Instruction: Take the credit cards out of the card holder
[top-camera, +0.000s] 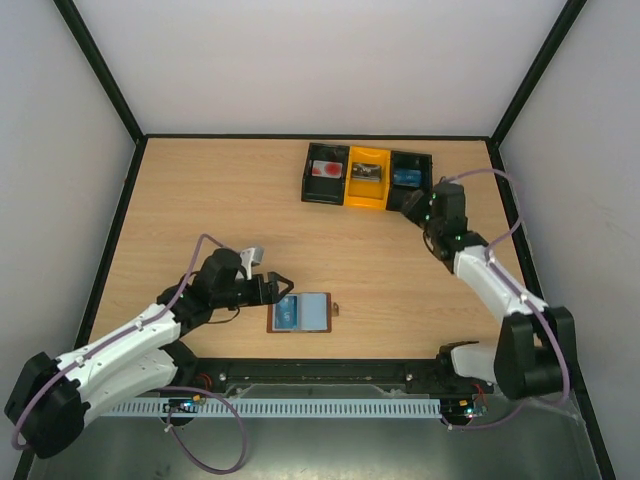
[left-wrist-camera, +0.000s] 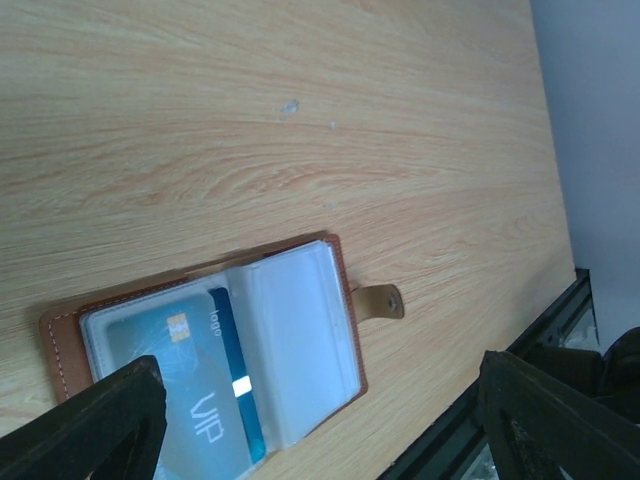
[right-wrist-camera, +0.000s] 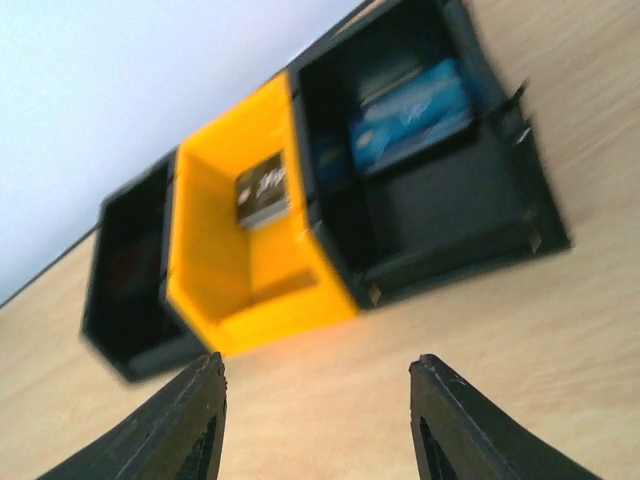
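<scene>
The holder (top-camera: 302, 313) lies open on the near worktop (top-camera: 200, 200). Only the left wrist view reads "VIP" on the blue card (left-wrist-camera: 190, 395) in its left sleeve. The left gripper (top-camera: 283, 288) gapes wide, empty, at that edge. The right gripper (right-wrist-camera: 315, 420), likewise spread and empty, faces the far tray (right-wrist-camera: 250, 270). What seems a red card (top-camera: 325, 170) in it shows only overhead.

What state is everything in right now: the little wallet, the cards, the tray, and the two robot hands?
card holder: lying open, snap tab undone.
blue card: tucked in one of the holder's sleeves, not yet out.
three cards: lying in the tray, one per compartment.
left hand: open, holding nothing, at the holder's edge.
right hand: open, holding nothing, near the tray.
</scene>
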